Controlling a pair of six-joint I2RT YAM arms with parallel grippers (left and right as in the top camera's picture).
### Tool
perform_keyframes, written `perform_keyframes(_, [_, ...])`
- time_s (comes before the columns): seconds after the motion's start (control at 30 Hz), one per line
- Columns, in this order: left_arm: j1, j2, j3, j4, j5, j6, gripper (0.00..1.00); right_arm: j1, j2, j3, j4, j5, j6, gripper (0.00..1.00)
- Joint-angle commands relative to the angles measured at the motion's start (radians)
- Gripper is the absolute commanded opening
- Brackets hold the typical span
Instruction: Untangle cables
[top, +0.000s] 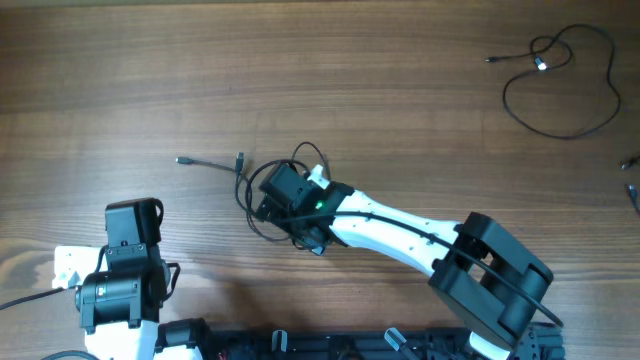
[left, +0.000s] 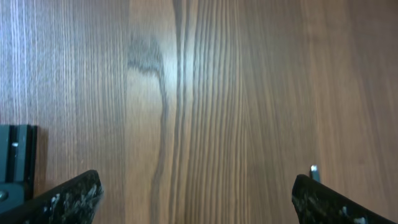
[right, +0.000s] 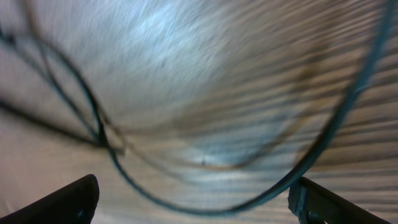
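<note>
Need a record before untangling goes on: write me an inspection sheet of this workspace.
Surface: wooden table, bare grain.
Job's things: tangle at centre; loose loop at the far right corner.
Clutter: nothing seen.
Hands: left hand open over bare wood; right hand open over the tangle, holding nothing.
Cables: arm wiring runs along the right arm.
Surroundings: dark frame at the near edge.

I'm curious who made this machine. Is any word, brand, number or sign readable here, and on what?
None readable: no writing shows on the left arm, the right arm, the cables or the table.
The right wrist view is too blurred to tell.
</note>
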Motion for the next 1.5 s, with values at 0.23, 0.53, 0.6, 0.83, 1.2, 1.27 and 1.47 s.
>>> perform_keyframes(0.23, [0.005,0.001,0.000,-0.026,0.048,-0.005,1.00,-0.003,0.075,-0.001,0.087,0.139,0.293,0.54])
perform_keyframes(0.53, [0.005,0.001,0.000,-0.026,0.048,-0.005,1.00,-0.136,0.007,-0.001,-0.063,0.219,-0.229,0.04])
perform_keyframes(0.6, [0.005,0.001,0.000,-0.026,0.048,-0.005,1.00,-0.208,-0.078,-0.001,-0.131,0.260,-0.362,0.04])
perform_keyframes(0.83, [0.005,0.001,0.000,-0.026,0.048,-0.005,1.00,-0.513,-0.409,-0.001,-0.488,0.425,-0.379,0.04])
perform_keyframes(1.2, [0.005,0.001,0.000,-0.026,0.048,-0.005,1.00,-1.131,-0.517,-0.004,-0.653,0.417,-0.645,0.04])
perform_keyframes(1.27, [0.005,0.001,0.000,-0.026,0.048,-0.005,1.00,-1.198,-0.517,-0.014,-0.647,0.427,-0.637,0.04])
perform_keyframes(1.47, [0.005,0.001,0.000,-0.026,0.048,-0.005,1.00,-1.333,-0.499,-0.110,-0.480,0.398,-0.640,0.04])
